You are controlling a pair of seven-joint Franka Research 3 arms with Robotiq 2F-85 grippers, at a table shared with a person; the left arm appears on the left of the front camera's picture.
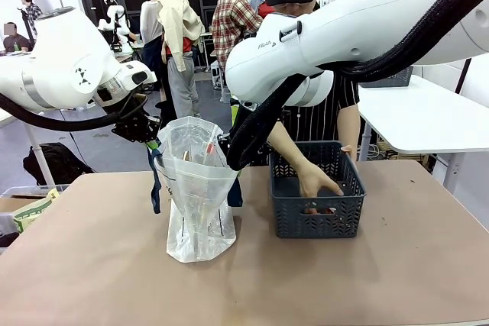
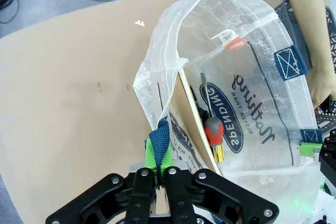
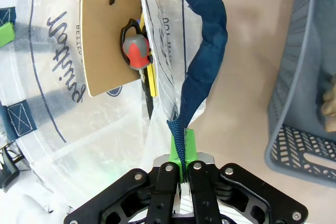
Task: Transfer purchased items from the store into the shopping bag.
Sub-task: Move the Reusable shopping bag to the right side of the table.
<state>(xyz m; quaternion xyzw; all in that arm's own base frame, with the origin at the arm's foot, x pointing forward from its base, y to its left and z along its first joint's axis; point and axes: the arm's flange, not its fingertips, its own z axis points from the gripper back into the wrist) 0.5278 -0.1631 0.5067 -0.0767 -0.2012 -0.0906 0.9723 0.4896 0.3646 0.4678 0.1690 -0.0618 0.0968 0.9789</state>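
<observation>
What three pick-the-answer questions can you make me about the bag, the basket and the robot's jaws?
1. Where is the person's hand? A in the grey basket; B in a pocket; C flat on the table.
2. What colour is the strap on the shopping bag? A red; B navy; C yellow.
3. How are the right arm's jaws? A wide open; B shut on a strap; C gripping the basket.
1 A: it reaches below the basket's rim. 2 B: the webbing is dark blue. 3 B: green pads pinch the strap.
</observation>
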